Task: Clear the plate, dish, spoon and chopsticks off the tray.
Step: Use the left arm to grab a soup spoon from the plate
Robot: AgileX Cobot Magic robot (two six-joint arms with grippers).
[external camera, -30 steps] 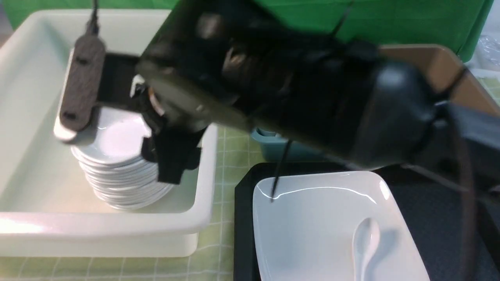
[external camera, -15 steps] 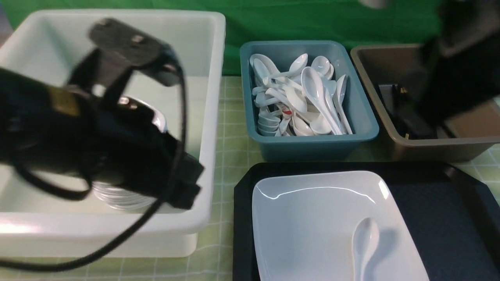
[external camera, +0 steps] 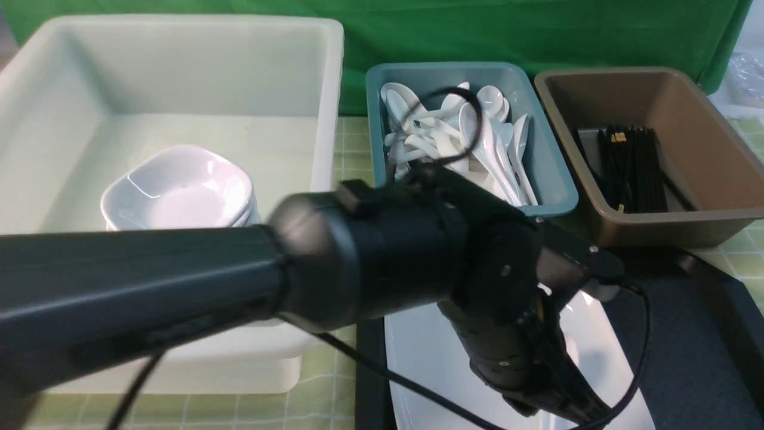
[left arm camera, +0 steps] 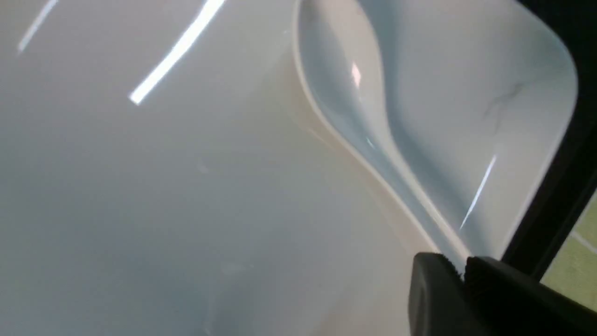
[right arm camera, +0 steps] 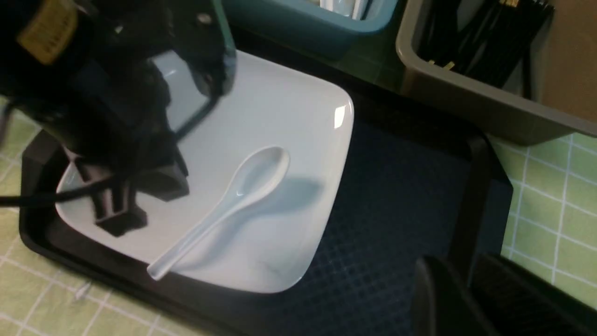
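The large white plate [right arm camera: 280, 107] lies on the left half of the black tray [right arm camera: 396, 210], with the white spoon [right arm camera: 242, 186] on it. My left gripper [right arm camera: 116, 221] is shut and empty, low over the plate beside the spoon's handle. In the left wrist view the jaws [left arm camera: 464, 261] meet close above the plate [left arm camera: 140, 186], near the spoon [left arm camera: 354, 93]. In the front view my left arm [external camera: 418, 263] hides the spoon. My right gripper [right arm camera: 466, 266] is slightly open above the tray's right edge. Small dishes [external camera: 179, 188] are stacked in the white bin. Black chopsticks [external camera: 630, 167] lie in the brown bin.
The big white bin [external camera: 322, 89] stands at the left. A teal bin [external camera: 555, 191] holds several white spoons in the middle. The brown bin [external camera: 704, 149] stands at the right. A green checked cloth [right arm camera: 550, 210] covers the table around the tray.
My left arm has swung from the dish stack in the white bin across to the plate on the tray. My right arm has drawn back out of the front view.
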